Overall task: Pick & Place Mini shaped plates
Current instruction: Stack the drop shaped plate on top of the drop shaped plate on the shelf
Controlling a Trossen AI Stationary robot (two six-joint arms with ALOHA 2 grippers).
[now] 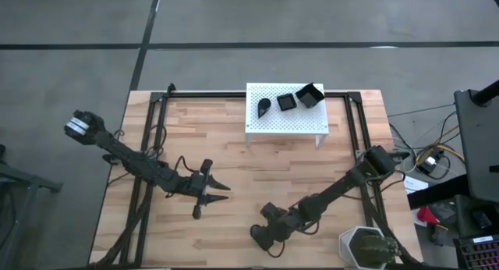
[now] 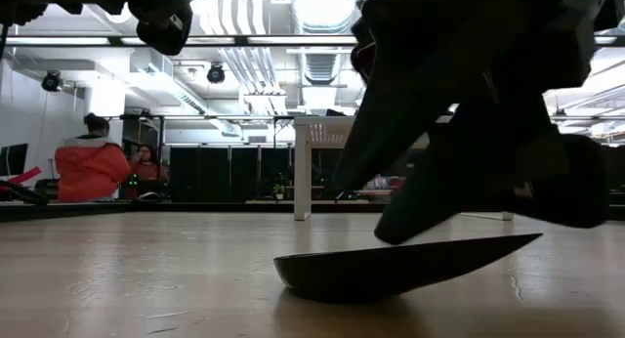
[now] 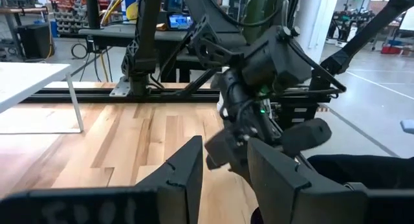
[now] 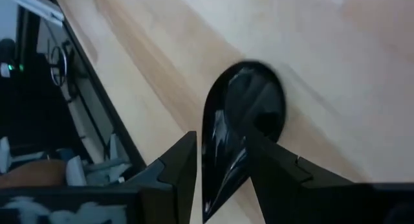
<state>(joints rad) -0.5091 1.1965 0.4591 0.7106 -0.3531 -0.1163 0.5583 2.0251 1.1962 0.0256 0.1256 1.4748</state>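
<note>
I had the right gripper (image 4: 220, 179) at six o'clock, fingers narrowly apart astride a teardrop plate (image 4: 242, 130), not yet clamped; closing and lifting came next. Left gripper (image 1: 212, 192) waited open.

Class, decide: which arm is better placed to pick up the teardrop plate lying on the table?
Right. The right gripper sits open directly over the teardrop plate, fingers straddling its tip; the left gripper waits open, farther away.
</note>
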